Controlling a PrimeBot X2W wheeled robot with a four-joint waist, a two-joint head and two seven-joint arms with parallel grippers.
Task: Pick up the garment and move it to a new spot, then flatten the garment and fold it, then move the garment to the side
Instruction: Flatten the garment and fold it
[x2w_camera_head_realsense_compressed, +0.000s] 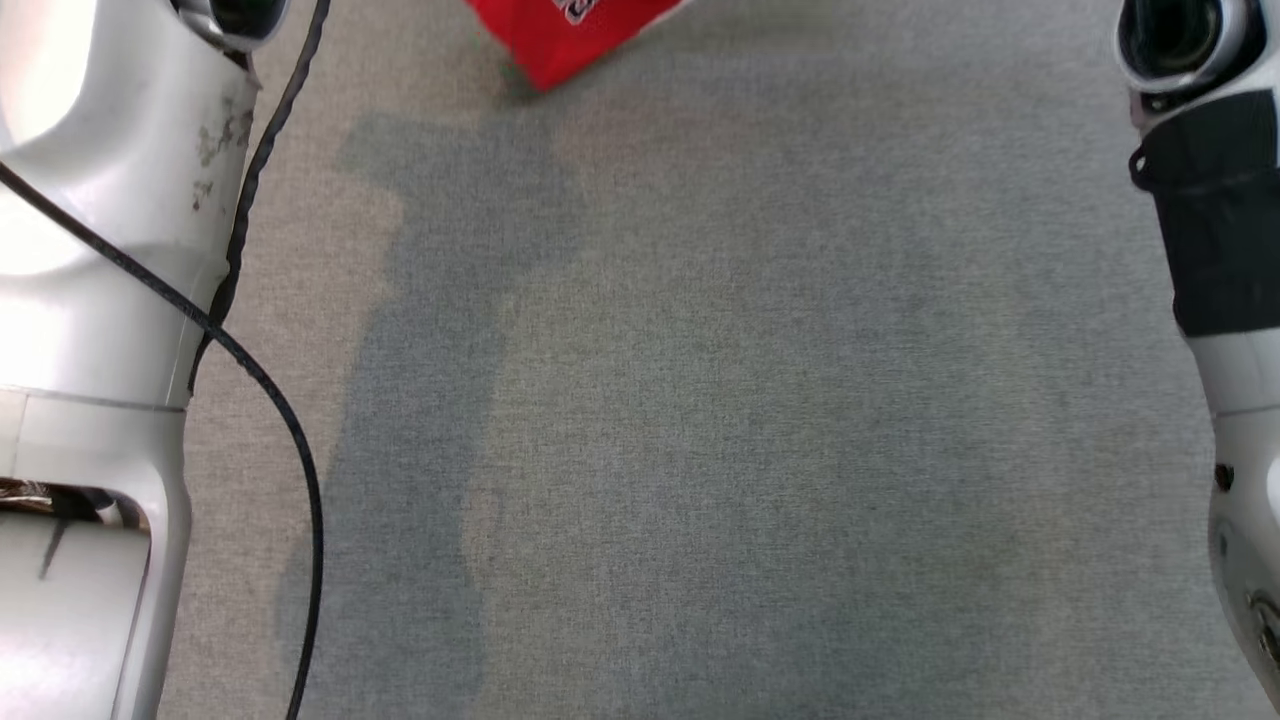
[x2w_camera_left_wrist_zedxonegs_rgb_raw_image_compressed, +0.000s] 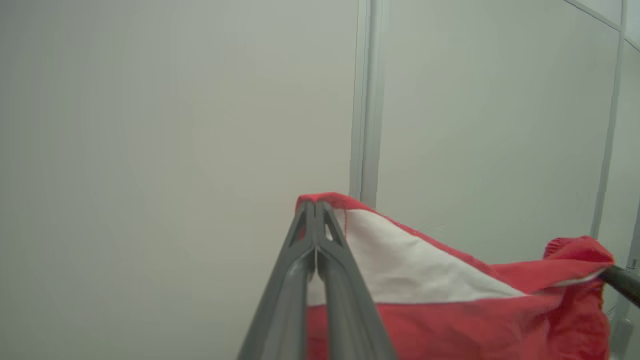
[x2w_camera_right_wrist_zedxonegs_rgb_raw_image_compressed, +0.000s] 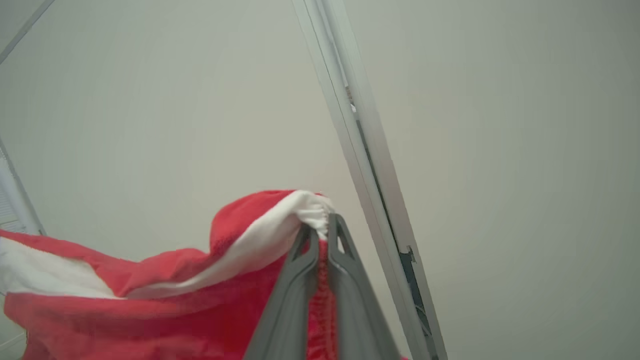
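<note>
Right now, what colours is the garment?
Garment: red with a white band; best in left wrist view.

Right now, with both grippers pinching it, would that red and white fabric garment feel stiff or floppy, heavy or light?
Probably floppy: the red and white fabric garment sags in a curve between the left gripper and the right gripper. Likely light, since two small pinches at its edge seem to carry it. Its surface looks fleecy, so it is probably not slippery.
</note>
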